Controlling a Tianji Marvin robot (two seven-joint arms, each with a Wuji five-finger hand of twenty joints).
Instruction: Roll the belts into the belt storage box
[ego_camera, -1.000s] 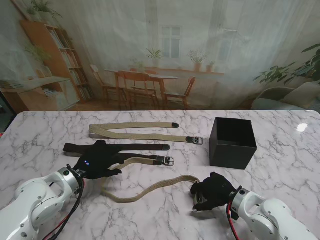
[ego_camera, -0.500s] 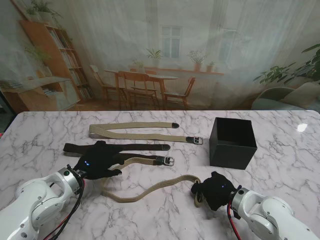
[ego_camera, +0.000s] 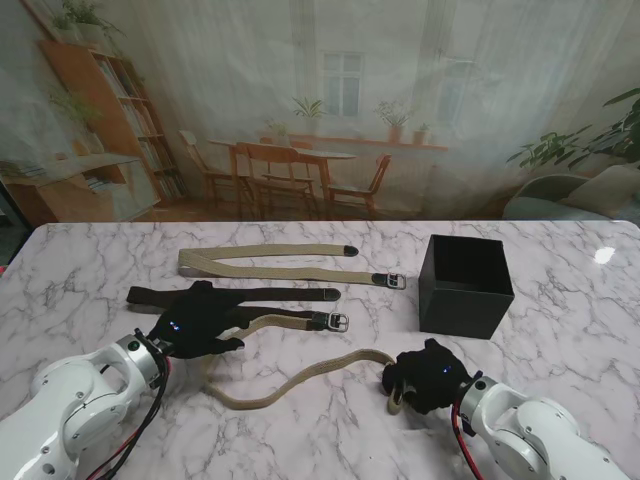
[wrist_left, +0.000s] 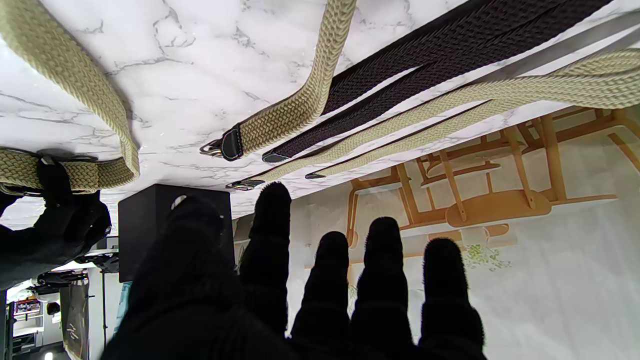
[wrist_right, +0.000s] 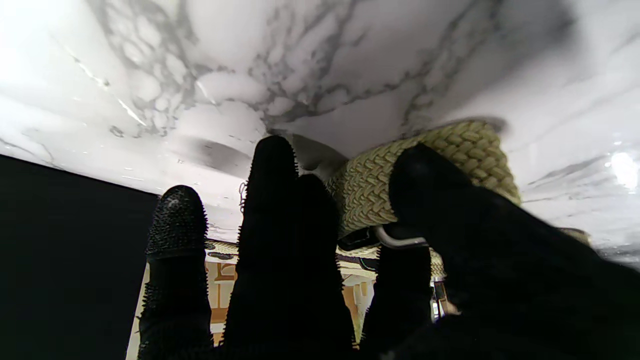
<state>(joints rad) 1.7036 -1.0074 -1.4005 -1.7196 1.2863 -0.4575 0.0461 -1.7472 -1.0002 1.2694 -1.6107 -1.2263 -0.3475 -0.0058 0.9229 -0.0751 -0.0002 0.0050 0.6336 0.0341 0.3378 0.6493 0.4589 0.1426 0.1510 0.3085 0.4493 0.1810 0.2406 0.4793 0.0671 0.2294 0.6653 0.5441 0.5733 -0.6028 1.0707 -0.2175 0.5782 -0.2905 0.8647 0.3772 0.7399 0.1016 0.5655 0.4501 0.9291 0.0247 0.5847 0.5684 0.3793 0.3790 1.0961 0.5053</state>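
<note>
From the stand, the right hand (ego_camera: 428, 375) is part open around the end of the tan belt (ego_camera: 300, 378) snaking across the bench (ego_camera: 560, 340), near the black box (ego_camera: 465, 285). Left hand (ego_camera: 198, 318) hovers above the dark belt (ego_camera: 285, 294), grasping nothing. Right wrist view: fingers (wrist_right: 272, 200) straddle the woven belt's buckle end.

Left hand (ego_camera: 197, 320): black knit glove, small blue light on back. Right hand (ego_camera: 428, 376): black nubbed glove. Arms glossy white, rounded segments; red and black cables at wrists.
</note>
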